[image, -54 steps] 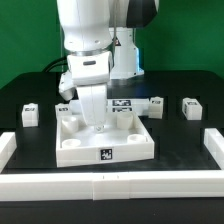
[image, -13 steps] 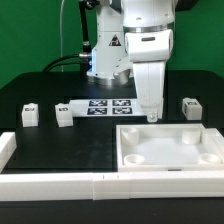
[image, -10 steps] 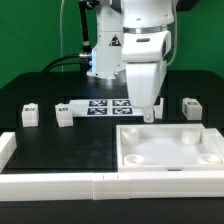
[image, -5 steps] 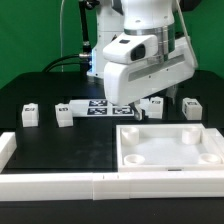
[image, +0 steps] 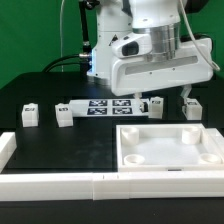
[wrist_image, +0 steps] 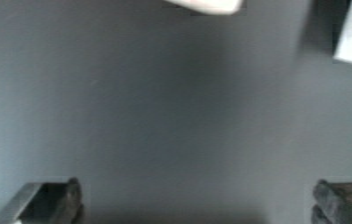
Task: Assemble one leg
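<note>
Table (image: pixel 45 140): black, and everything you had lay on it.
Tray (image: pixel 125 150): sat at the front, on the exterior view's right.
Marker board (image: pixel 100 105): lay flat behind the tray.
Gripper (wrist_image: pixel 194 203): you had it spread wide, holding nothing, over bare table.
Leg (image: pixel 190 108): stood on the table near it, untouched.

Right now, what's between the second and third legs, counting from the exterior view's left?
The marker board lies flat between the second leg and the third leg; the exterior view shows it.
</note>
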Action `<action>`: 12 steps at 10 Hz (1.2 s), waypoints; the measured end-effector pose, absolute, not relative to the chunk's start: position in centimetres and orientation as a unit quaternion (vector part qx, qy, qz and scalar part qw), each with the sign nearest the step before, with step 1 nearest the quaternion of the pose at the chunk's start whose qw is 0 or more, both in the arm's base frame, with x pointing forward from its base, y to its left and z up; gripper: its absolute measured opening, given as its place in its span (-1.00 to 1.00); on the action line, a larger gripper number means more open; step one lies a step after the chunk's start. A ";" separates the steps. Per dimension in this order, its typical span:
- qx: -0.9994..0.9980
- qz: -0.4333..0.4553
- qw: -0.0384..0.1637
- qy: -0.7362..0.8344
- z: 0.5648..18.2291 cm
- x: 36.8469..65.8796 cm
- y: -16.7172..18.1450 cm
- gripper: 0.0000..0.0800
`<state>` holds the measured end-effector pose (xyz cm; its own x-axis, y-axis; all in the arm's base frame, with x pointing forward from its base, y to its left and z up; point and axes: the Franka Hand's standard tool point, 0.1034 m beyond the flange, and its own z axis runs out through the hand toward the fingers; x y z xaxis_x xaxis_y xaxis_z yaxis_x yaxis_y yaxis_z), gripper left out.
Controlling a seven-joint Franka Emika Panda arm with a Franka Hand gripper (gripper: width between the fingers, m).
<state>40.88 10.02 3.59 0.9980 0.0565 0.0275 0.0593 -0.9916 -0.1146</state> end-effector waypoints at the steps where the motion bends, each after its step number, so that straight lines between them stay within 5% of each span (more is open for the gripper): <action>1: -0.998 -0.010 0.060 -0.002 3.4 39.9 11.5 0.62; 4: -0.998 -0.004 0.061 0.009 3.4 38.7 15.5 0.62; 8: -0.998 0.024 0.057 0.001 3.3 38.5 15.3 0.62; 12: -0.975 0.215 0.048 -0.011 3.4 37.3 15.2 0.62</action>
<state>37.31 15.20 3.38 0.9077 0.0421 -0.4175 0.0012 -0.9952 -0.0978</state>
